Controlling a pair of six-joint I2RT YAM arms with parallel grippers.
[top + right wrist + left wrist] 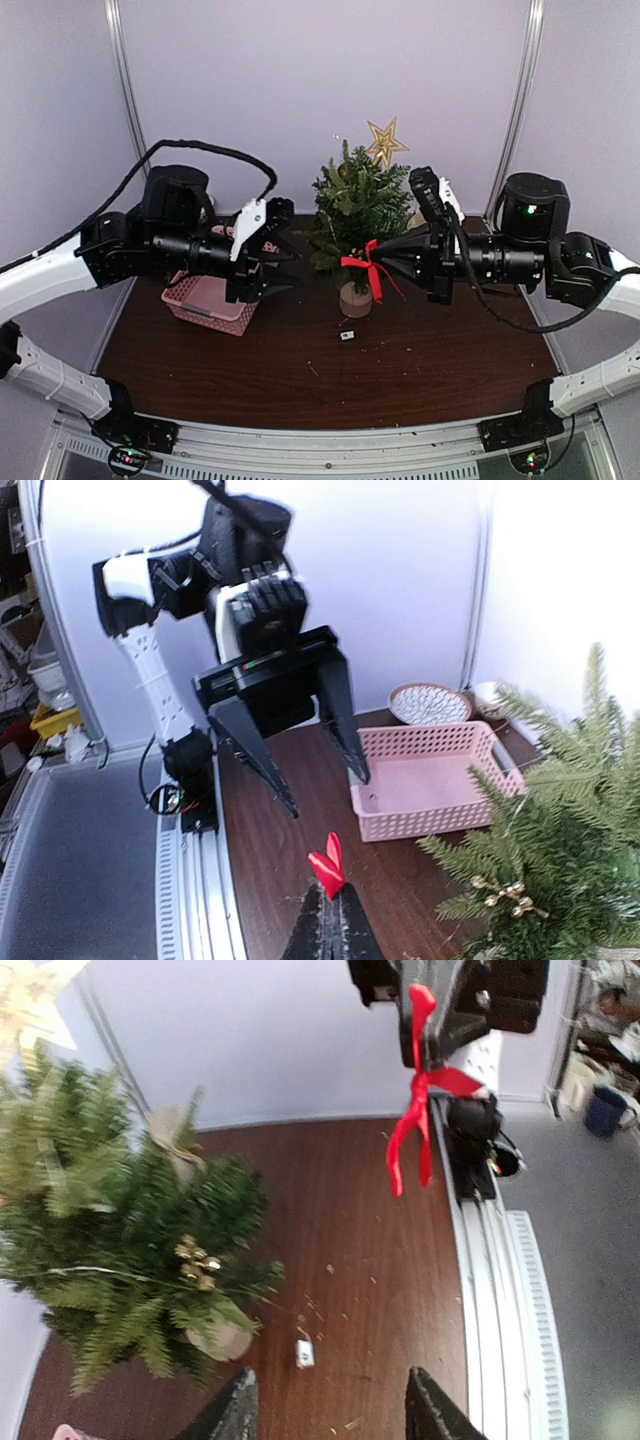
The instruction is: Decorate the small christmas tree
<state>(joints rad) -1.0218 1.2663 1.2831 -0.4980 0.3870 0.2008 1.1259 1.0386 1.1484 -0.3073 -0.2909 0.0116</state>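
Observation:
The small christmas tree (352, 215) stands at the back middle of the table on its pale stump (355, 298), with a gold star (385, 142) on top and gold bells (197, 1262) on a branch. My right gripper (378, 262) is shut on a red ribbon bow (365, 272) in front of the tree's lower branches; the bow's loops (328, 865) stick out above the closed fingers (345, 935). My left gripper (290, 268) hangs open and empty left of the tree, facing the bow (415, 1130). Its fingers (235, 1410) frame bare table.
A pink basket (205, 305) sits under the left arm, empty where its floor shows (430, 780). A patterned bowl (428, 703) lies behind it. A small white tag (346, 335) lies on the table in front of the stump. Needle scraps dot the wood.

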